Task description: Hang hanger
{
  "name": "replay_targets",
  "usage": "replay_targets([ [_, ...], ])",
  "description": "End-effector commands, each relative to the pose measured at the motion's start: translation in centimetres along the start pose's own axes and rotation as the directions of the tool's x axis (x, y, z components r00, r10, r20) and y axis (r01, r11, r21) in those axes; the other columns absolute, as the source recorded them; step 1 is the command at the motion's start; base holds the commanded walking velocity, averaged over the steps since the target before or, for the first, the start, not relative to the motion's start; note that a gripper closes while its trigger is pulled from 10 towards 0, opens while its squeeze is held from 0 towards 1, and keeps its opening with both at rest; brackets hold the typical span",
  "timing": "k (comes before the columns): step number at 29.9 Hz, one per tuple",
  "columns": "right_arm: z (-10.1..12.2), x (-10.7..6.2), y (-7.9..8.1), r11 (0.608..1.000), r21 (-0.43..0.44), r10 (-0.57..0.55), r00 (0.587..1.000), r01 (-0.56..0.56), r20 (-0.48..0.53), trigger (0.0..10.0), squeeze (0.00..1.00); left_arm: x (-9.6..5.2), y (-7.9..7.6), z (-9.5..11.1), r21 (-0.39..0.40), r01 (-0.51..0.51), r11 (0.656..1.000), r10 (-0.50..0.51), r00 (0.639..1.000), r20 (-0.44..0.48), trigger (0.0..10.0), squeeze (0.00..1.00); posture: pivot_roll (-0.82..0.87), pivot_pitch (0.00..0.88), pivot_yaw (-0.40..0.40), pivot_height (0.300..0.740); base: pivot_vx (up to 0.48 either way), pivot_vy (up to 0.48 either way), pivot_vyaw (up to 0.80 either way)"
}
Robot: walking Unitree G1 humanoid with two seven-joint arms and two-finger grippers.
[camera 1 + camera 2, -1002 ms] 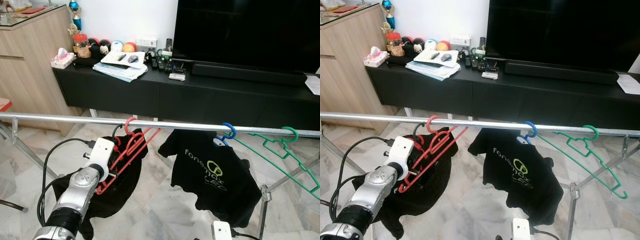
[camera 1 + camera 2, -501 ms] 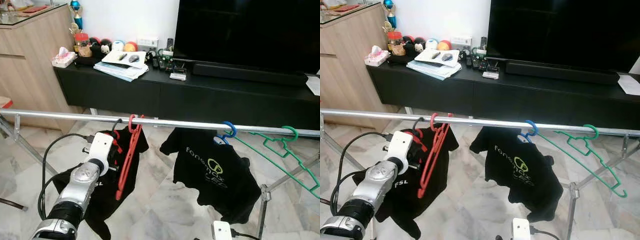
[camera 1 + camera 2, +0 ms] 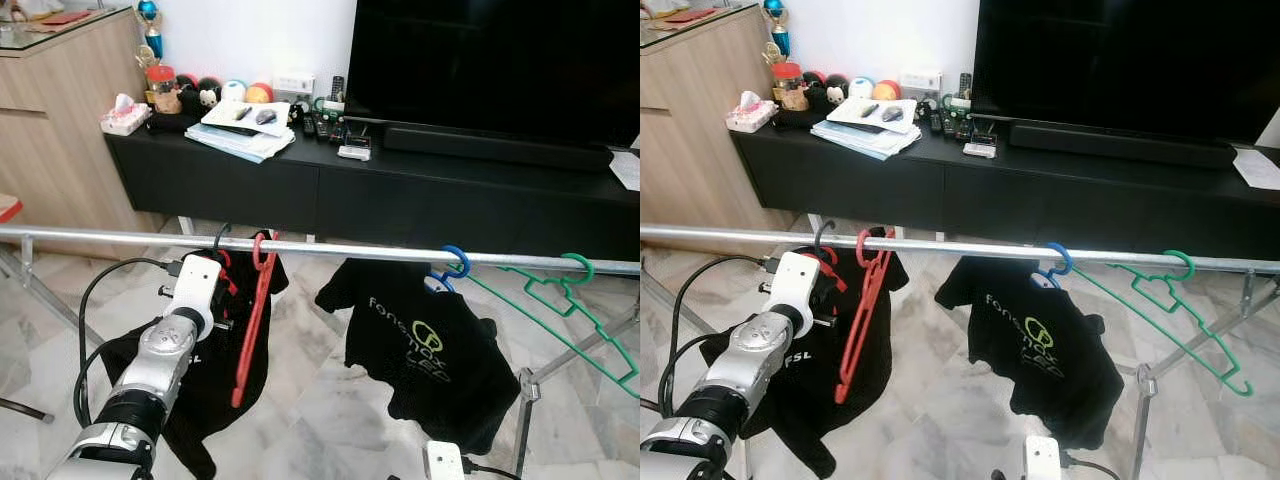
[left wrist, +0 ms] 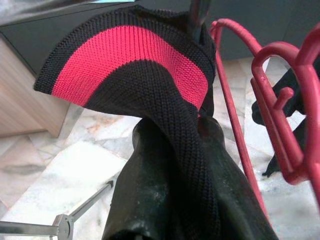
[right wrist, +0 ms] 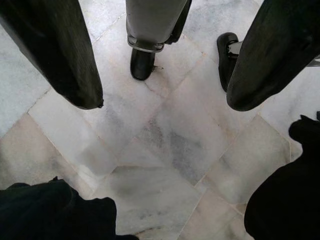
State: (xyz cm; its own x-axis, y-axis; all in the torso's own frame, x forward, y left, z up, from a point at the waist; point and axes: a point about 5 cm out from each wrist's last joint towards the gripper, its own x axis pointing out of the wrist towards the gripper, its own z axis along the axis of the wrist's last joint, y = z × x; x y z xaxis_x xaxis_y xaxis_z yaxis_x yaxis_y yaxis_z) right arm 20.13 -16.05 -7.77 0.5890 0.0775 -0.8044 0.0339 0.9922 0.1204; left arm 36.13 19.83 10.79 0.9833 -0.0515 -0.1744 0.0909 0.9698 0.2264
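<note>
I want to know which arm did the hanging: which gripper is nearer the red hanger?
Left. The left gripper is up at the rail, right beside the red hanger, with black shirt fabric against its fingers. The right gripper hangs low, open, pointing at the floor.

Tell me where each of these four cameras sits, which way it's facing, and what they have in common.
Left eye view: on the head, looking forward and down at the rail; left arm shows.
Right eye view: beside it, same scene, same arm.
Left wrist view: along the left gripper, facing a black and red collar.
Right wrist view: down at marble floor between the right gripper's fingers.
Shared: both eyes and left wrist show the red hanger.
</note>
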Motion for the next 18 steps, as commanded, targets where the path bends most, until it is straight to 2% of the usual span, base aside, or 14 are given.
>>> replay_targets([
  [1, -0.02, -0.02, -0.27, 1.0, 0.003, -0.008, 1.0, 0.008, -0.01, 10.0, 0.0, 0.37, 0.03, 1.09, 0.019, -0.005, 1.0, 0.004, 0.999, 0.032, 10.0, 0.0, 0.13, 0.048, -0.06, 0.74, 0.0, 0.0, 0.0],
  [18, -0.02, -0.02, -0.27, 1.0, 0.003, -0.008, 1.0, 0.008, -0.01, 10.0, 0.0, 0.37, 0.03, 1.09, 0.019, -0.005, 1.0, 0.004, 0.999, 0.032, 10.0, 0.0, 0.13, 0.048, -0.06, 0.74, 0.0, 0.0, 0.0],
])
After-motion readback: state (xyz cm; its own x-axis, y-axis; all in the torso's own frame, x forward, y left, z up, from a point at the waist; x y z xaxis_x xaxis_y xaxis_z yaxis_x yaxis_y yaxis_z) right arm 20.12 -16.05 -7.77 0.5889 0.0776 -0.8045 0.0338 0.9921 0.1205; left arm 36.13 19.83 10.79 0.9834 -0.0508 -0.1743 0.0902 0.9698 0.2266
